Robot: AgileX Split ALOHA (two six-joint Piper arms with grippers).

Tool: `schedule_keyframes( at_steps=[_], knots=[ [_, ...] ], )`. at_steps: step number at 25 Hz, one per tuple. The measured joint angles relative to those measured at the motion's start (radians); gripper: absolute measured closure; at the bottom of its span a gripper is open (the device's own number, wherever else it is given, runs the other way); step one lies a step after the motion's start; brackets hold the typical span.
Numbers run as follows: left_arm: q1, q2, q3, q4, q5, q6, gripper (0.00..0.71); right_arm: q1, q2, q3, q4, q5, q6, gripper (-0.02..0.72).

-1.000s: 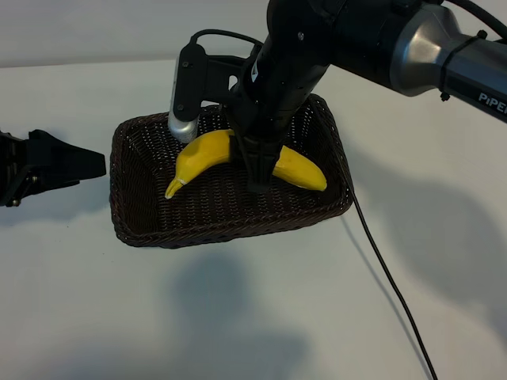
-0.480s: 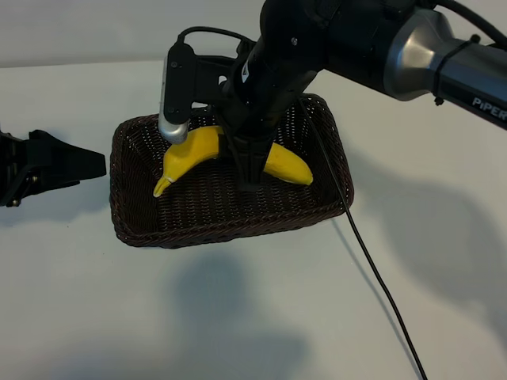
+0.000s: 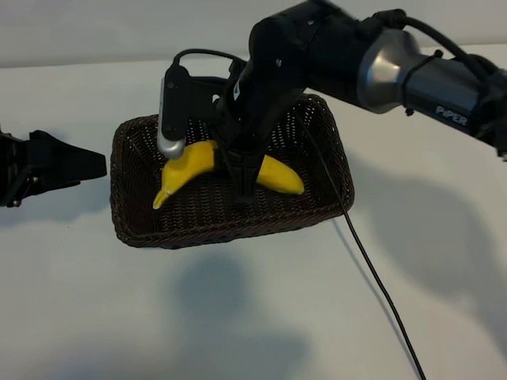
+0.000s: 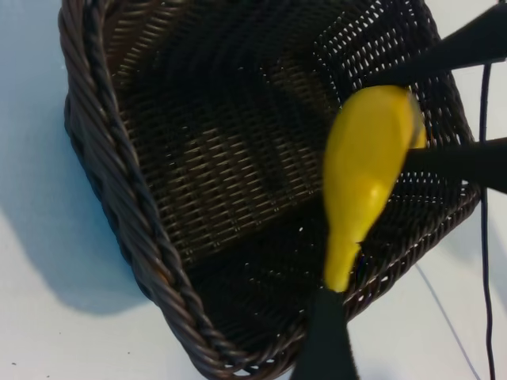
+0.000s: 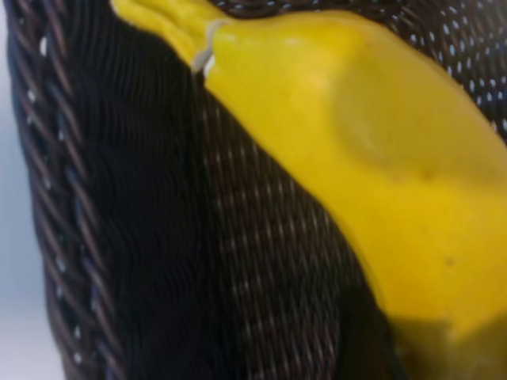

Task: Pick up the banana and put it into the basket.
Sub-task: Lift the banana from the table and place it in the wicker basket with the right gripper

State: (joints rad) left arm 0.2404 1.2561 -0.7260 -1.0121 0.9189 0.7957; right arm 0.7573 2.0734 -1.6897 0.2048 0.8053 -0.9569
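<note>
Holding the banana point(image 3: 194, 166) by its middle, the right hand point(image 3: 242, 176) is down inside the basket point(image 3: 131, 226). Its fingers are about half open, closed on the banana and on nothing else. The banana is low over the woven floor, with its stem end pointing to about 8 o'clock and its fat end to about 4 o'clock. I cannot tell if it touches the floor yet.

The left hand point(image 3: 83, 164) waits above the bench point(image 3: 238, 317) at 9 o'clock from the basket, open wide and holding nothing.

This looks like the putting-in step, almost done. Next, I think the right hand needs to open wider to let go, then lift straight up so it does not bump the rim or drag the banana out.
</note>
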Motion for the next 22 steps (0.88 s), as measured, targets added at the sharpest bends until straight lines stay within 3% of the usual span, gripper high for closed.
schedule_keyframes(
  at_steps=[22],
  knots=[
    [0.000, 0.000, 0.000, 0.000, 0.002, 0.001, 0.133, 0.000, 0.081, -0.012, 0.057, -0.064, -0.026, 0.277]
  ],
)
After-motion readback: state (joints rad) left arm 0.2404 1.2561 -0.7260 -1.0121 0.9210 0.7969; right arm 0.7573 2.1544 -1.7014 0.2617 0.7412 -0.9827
